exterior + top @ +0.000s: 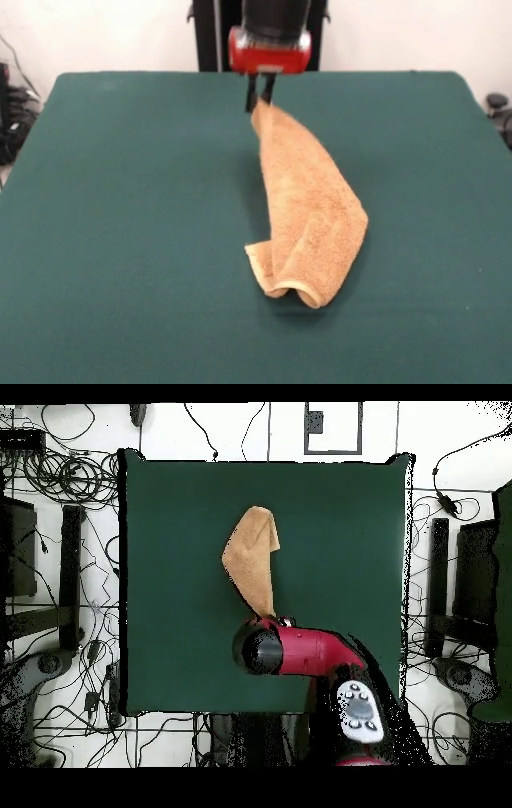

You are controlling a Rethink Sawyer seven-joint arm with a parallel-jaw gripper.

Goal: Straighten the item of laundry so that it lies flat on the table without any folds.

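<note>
The towel (308,216) is tan-orange terry, drawn out into a long narrow strip, doubled lengthwise and not flat; its lower end curls over on itself in a rolled fold with a paler hem showing along the curl. The table (120,240) has a dark green felt-like top, far larger than the towel, with a white wall beyond it in the front view and, in the overhead view, tangled cables on a pale floor around its edges. The gripper (259,94) is clamped on the towel's upper corner, holding that end raised while the rest slopes down to rest near the table's middle.
</note>
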